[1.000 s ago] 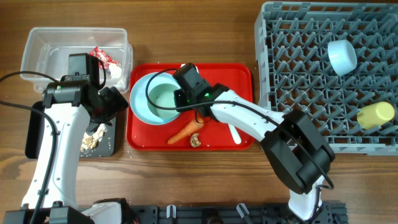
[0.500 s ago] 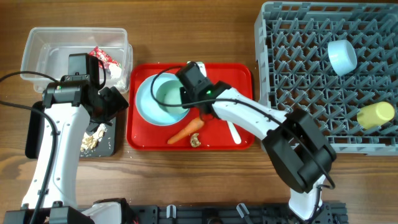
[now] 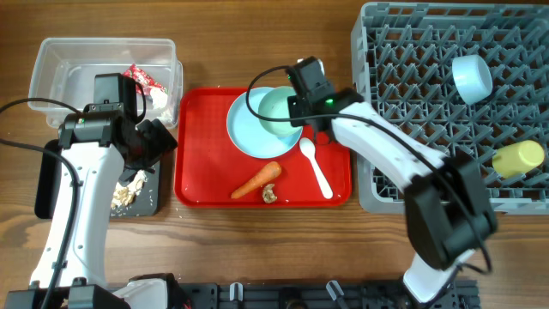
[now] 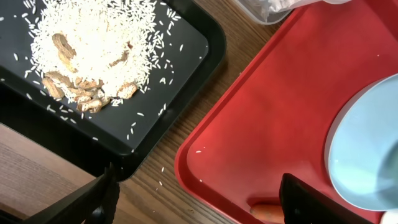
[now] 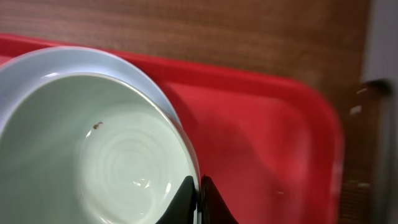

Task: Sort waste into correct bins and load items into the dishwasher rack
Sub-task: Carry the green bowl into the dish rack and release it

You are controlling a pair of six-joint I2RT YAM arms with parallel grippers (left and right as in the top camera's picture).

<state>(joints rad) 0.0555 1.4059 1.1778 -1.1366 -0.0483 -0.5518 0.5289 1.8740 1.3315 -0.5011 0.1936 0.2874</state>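
Pinching bowl (image 3: 276,112) over plate (image 3: 248,138), right end effector (image 5: 199,190), left end effector (image 4: 199,202) spread, scraps (image 4: 93,50) in black tray (image 4: 56,124)

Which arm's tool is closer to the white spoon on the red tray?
Right. The right tool grips the pale green bowl close to the white spoon; the left tool is open at the opposite edge of the red tray.

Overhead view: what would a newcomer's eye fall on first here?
The red tray in the middle stands out most, with an orange carrot on it and the right tool pinching the rim of a pale green bowl over a plate. To the right, the big grey rack holds a yellow cup.
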